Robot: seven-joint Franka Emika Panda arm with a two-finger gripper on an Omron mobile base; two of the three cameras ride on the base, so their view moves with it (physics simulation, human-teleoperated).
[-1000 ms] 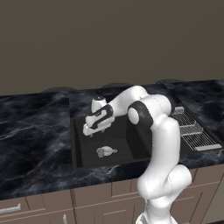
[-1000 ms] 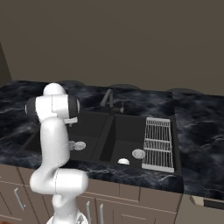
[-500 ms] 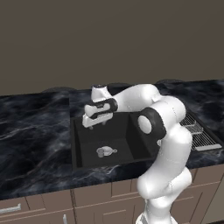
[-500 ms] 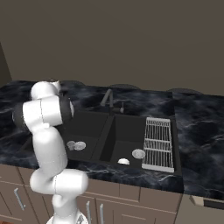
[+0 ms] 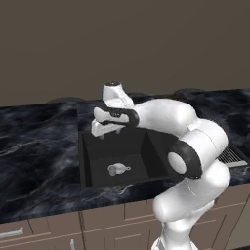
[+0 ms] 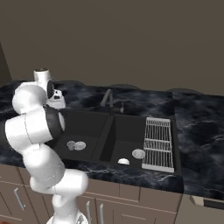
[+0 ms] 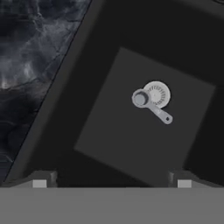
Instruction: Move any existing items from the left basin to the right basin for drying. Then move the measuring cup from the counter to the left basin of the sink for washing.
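On the left of the hand view we see the shiny black counter [image 7: 30, 57]. In the middle, the little grey measuring cup [image 7: 141, 99] sits in the left basin [image 7: 109, 144], right beside the round silver drain [image 7: 157, 94]. Our gripper [image 7: 111, 179] hangs above it with its fingers spread wide, holding nothing. In the right base view, lower middle, a small white object [image 6: 124, 161] rests in the right basin [image 6: 127, 135], next to the wire rack [image 6: 156, 142].

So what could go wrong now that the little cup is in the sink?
1. The measuring cup sits right at the drain of the left basin. In the hand view it partly covers the drain, so it might slow the water.
2. The gripper hangs open above that basin. If the arm swings sideways, it could bump the faucet.
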